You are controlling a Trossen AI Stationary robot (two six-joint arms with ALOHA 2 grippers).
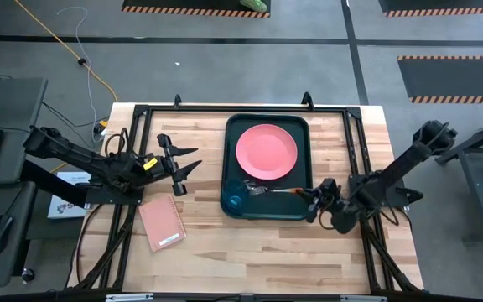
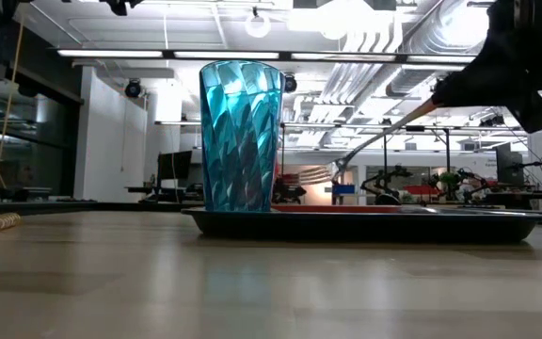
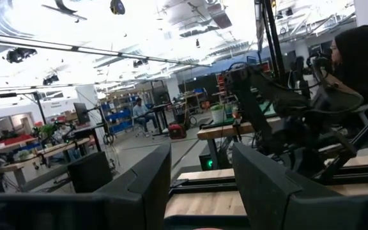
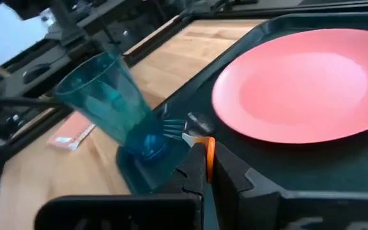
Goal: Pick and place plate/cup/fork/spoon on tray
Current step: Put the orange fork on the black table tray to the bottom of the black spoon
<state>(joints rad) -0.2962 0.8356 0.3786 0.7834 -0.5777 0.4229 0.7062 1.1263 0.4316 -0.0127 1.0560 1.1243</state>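
Note:
The dark tray (image 1: 302, 210) lies mid-table. The salmon-pink plate (image 1: 267, 151) lies flat on its far half. The teal cup (image 1: 234, 200) stands upright in its near left corner, as the low view (image 2: 241, 137) shows. My right gripper (image 1: 311, 201) is over the tray's near right part, shut on the orange-handled fork (image 1: 285, 191), whose tines (image 4: 171, 128) point toward the cup. A small shiny oval (image 4: 200, 121) by the tines may be the spoon; I cannot tell. My left gripper (image 1: 193, 162) is open and empty, left of the tray. My right gripper pinches the fork's orange handle (image 4: 209, 152) between its two fingers. The fork sticks out ahead of the fingers, along them, toward the table's left. It slants down from the gripper (image 2: 459, 89), tines lowest. Whether the tines touch the tray cannot be told.
A pink notebook (image 1: 162, 223) lies on the table near and left of the tray. Black frame rails (image 1: 141, 113) run along the table's sides and far edge. Bare wood shows near the front edge.

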